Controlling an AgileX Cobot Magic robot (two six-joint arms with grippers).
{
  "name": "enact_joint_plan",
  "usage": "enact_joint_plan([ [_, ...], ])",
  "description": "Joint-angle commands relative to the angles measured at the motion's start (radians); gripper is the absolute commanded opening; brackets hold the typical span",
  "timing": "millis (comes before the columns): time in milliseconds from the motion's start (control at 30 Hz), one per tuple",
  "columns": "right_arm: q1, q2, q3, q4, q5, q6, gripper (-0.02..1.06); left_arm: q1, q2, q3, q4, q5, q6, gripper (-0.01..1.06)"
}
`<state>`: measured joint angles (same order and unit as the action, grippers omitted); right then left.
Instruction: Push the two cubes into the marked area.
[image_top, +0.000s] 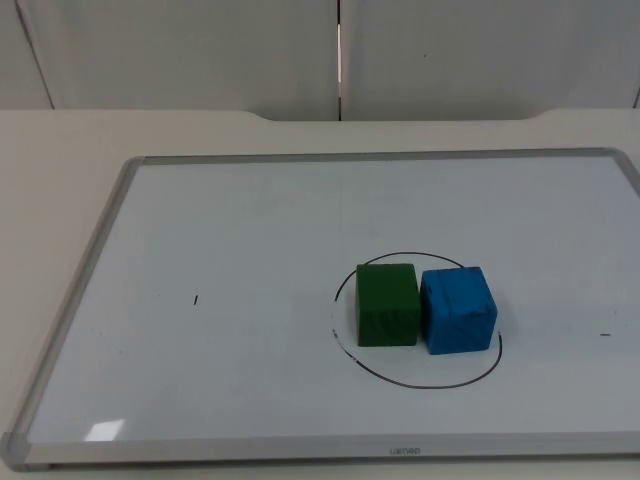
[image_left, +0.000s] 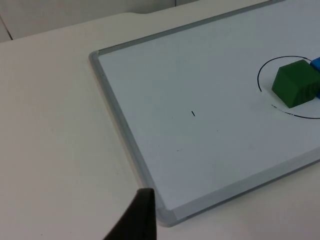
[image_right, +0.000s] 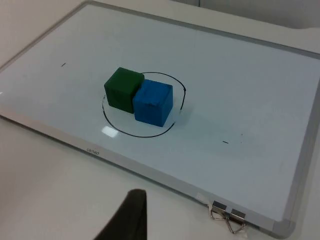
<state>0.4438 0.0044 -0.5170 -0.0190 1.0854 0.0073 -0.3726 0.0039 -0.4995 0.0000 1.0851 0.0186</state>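
Your whiteboard (image_top: 250, 220) lies flat on the table (image_top: 60, 150). Inside its drawn circle (image_top: 415, 380) the green cube (image_top: 386, 305) and blue cube (image_top: 457, 309) sit touching, well ahead of both fingertips (image_left: 135, 217). Grippers' opening: cannot tell. Binder clip (image_right: 227, 217) on board's corner.

The white table (image_top: 60, 150) carries a whiteboard (image_top: 250, 250) with a silver frame, lying flat and taking up most of the surface as far as the grey partition wall (image_top: 200, 50). On the whiteboard a black circle (image_top: 440, 384) is drawn, and inside it the green cube (image_top: 386, 304) and the blue cube (image_top: 457, 309) stand side by side, touching. Two metal binder clips (image_right: 228, 218) are fastened to the whiteboard's frame near one corner, and short black pen marks (image_top: 196, 299) dot its surface.
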Motion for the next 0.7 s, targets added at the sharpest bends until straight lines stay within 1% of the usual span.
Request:
enact_joint_plan([
  [0,-0.001,-0.004,0.003,0.001,-0.006,0.004,1.05,0.003,-0.004,0.005,0.008,-0.01,-0.006,1.05],
  [300,-0.01,-0.004,0.003,0.001,-0.006,0.004,1.05,0.003,-0.004,0.005,0.008,-0.01,-0.006,1.05],
  [433,-0.071,-0.004,0.003,0.003,-0.006,0.004,1.05,0.003,-0.004,0.005,0.006,-0.01,-0.006,1.05],
  [467,-0.071,-0.004,0.003,0.003,-0.006,0.004,1.05,0.003,-0.004,0.005,0.006,-0.01,-0.006,1.05],
  [567,-0.147,-0.004,0.003,0.003,-0.006,0.004,1.05,0.003,-0.004,0.005,0.006,-0.01,-0.006,1.05],
  [633,-0.158,-0.004,0.003,0.003,-0.006,0.004,1.05,0.003,-0.004,0.005,0.006,-0.01,-0.006,1.05],
  [667,-0.191,-0.004,0.003,0.003,-0.006,0.004,1.05,0.003,-0.004,0.005,0.006,-0.01,-0.006,1.05],
])
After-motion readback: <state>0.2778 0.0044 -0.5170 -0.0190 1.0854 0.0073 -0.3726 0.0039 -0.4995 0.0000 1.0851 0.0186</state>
